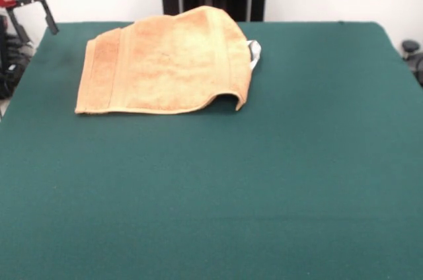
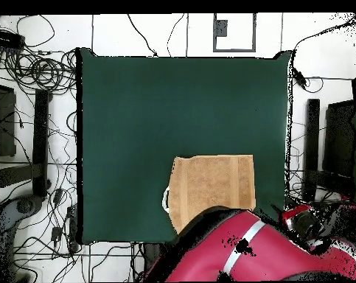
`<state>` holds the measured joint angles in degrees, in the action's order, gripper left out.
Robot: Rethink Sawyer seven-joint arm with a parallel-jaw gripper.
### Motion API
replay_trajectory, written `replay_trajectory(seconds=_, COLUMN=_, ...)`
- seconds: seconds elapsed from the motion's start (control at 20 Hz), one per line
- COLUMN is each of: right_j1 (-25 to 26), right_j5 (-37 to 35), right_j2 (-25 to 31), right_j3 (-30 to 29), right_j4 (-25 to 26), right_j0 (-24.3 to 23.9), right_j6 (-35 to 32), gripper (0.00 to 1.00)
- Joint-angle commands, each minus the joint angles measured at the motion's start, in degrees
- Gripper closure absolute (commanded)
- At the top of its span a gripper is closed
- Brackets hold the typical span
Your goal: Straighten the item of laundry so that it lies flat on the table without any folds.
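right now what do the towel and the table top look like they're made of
The towel looks like golden-tan terry cloth: a matte, nubby pile with flatter woven bands near one end, and it drapes and lifts softly at one corner. A small white tag at its edge is probably woven or printed fabric. The table seems covered in dark green felt or similar: even, matte, no shine.

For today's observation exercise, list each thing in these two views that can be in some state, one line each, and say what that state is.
towel: folded over, not flat; right corner lifted, arching off the surface in the front view.
white tag: sticking out past the towel's right edge in the front view.
table: bearing the towel near the robot's side.
robot arm: drawn back, overlapping the table's edge in the overhead view.
end effector: open.
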<state>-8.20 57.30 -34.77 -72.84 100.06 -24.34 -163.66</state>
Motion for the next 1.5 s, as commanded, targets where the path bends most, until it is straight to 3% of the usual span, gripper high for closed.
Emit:
replay_trajectory(seconds=0.05, right_j1=-1.12, right_j5=-1.59, right_j2=9.6, right_j3=-1.7, right_j4=-1.79, right_j0=5.29, right_j6=13.73, gripper=0.0)
replay_trajectory(seconds=0.2, right_j1=-0.12, right_j5=-0.51, right_j2=8.16, right_j3=-1.08, right_j4=0.96, right_j0=7.93, right_j6=8.86, gripper=0.0)
replay_trajectory(seconds=0.35, right_j1=1.91, right_j5=3.8, right_j2=7.64, right_j3=-1.89, right_j4=4.39, right_j0=9.77, right_j6=-0.38, gripper=0.0)
replay_trajectory(seconds=0.6, right_j1=1.77, right_j5=2.69, right_j2=7.7, right_j3=-4.3, right_j4=3.93, right_j0=11.77, right_j6=-3.94, gripper=0.0)
replay_trajectory(seconds=1.1, right_j1=6.44, right_j5=7.74, right_j2=11.22, right_j3=-2.35, right_j4=5.31, right_j0=11.72, right_j6=-11.65, gripper=0.0)
replay_trajectory(seconds=1.5, right_j1=9.03, right_j5=13.89, right_j2=9.89, right_j3=-1.7, right_j4=8.46, right_j0=13.76, right_j6=-20.16, gripper=0.0)
